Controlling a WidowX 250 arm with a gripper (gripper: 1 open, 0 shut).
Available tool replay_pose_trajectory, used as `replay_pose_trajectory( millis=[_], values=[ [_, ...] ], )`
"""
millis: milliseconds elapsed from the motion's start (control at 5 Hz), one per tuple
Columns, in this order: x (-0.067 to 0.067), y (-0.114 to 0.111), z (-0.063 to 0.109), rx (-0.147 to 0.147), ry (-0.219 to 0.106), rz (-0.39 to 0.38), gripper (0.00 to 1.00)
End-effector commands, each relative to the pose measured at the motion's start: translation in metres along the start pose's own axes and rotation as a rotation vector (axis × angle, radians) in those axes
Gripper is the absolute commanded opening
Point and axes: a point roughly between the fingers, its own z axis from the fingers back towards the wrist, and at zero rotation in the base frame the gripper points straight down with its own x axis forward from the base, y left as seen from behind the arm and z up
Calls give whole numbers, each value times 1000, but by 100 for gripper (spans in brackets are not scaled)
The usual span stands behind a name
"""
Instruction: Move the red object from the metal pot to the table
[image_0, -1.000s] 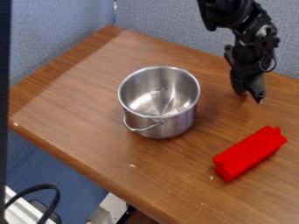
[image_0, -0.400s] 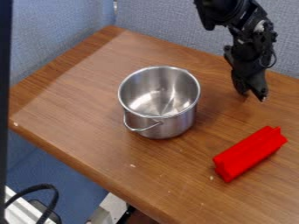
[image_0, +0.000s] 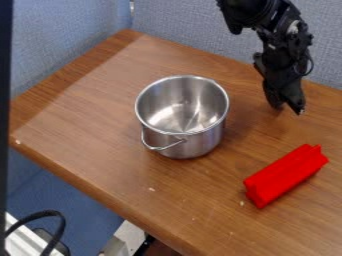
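Already out of its container, the bright red elongated rectangular plastic-looking block (image_0: 286, 174) lies flat on the brown wood-grain tabletop (image_0: 80, 110), near the table's near right edge, set at a slant with one end pointing toward the far right; it sits well apart from the small shiny round stainless-steel pot (image_0: 183, 116), which stands upright toward the middle of the table, looks empty inside, and has its thin wire loop handle (image_0: 164, 146) hanging on the side facing the near edge. Above the far right part of the table hangs the black robot gripper (image_0: 289, 103), pointing steeply downward; its jaws are open and hold nothing; it touches neither the block nor the pot. Judging by how things lie, the task looks finished. The block appears stiff, light and smooth-sided, so it could slip if pinched weakly; the surest hold would probably be across its narrow width near the middle of its length, where it would balance; gripping it at one end would likely let it tip.
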Motion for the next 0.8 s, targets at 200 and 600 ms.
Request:
replay_pose_trajectory(
  millis=[200,600],
  values=[
    [25,24,43,40,-120,51,0],
    [38,35,87,73,-208,91,0]
  ],
)
